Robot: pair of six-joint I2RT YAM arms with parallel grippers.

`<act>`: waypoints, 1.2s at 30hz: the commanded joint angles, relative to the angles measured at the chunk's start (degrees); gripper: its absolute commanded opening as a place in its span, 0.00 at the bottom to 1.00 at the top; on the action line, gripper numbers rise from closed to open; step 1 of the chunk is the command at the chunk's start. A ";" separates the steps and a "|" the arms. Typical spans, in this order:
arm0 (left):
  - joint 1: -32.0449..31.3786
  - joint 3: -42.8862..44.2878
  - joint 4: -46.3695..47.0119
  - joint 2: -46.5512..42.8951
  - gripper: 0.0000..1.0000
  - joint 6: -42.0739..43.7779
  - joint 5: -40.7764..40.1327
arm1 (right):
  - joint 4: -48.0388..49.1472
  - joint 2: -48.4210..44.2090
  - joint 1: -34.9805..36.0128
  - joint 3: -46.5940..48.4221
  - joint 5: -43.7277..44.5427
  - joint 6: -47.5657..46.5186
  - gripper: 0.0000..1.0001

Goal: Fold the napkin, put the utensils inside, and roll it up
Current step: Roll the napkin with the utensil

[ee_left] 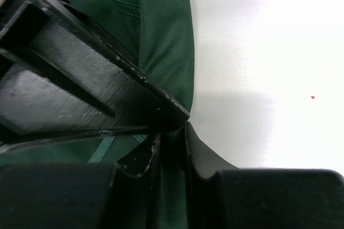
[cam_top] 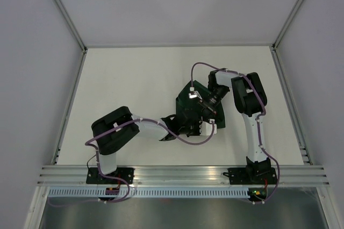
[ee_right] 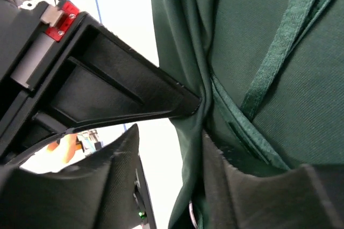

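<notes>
between the two tools, out on the white table (cam_top: 134,78), the napkin (cam_top: 196,90) lies as a broad, partly folded dark green sheet. seen from above, it is about as wide as it is long. a pointed corner sticks out past the right tool (cam_top: 207,105) on the far side, and the other end lies down by the left tool (cam_top: 185,127), nearer the bases. both tools sit close together on the cloth, the left one nearer in and a little to the left of the right one.

from the left wrist, the left tool (ee_left: 180,127) has its fingertips drawn together with a ridge of the napkin (ee_left: 166,41) caught in the slim gap between them, so it is pinching the cloth. beyond its tips the cloth stretches away as a long strip, one edge lying against bare table (ee_left: 269,51).

from the right wrist, a deep crease of the napkin (ee_right: 301,78) runs through the right tool (ee_right: 207,127), between one fingertip and the other. the jaws look partly spread, but i cannot tell whether they grip the cloth or only rest against it. off to one side of that tool a stitched hem (ee_right: 279,51) crosses the cloth at a slant.
</notes>
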 commanded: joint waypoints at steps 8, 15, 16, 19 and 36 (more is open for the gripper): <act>3.52 2.78 -15.09 4.11 0.02 -8.97 17.96 | 17.48 -10.67 -3.17 -0.14 0.53 4.28 0.63; 6.69 5.77 -20.17 5.69 0.02 -11.87 25.16 | 22.40 -15.86 -6.95 -1.11 -1.93 9.03 0.63; 7.65 7.08 -21.85 6.04 0.02 -12.30 26.04 | 22.93 -17.08 -8.08 -1.28 -2.28 9.30 0.63; 9.23 9.72 -24.23 7.80 0.02 -14.32 31.05 | 24.16 -20.50 -10.55 -2.86 -3.60 9.12 0.63; 17.41 24.92 -38.73 18.87 0.02 -20.92 48.55 | 48.22 -56.80 -11.72 -42.04 5.61 4.72 0.65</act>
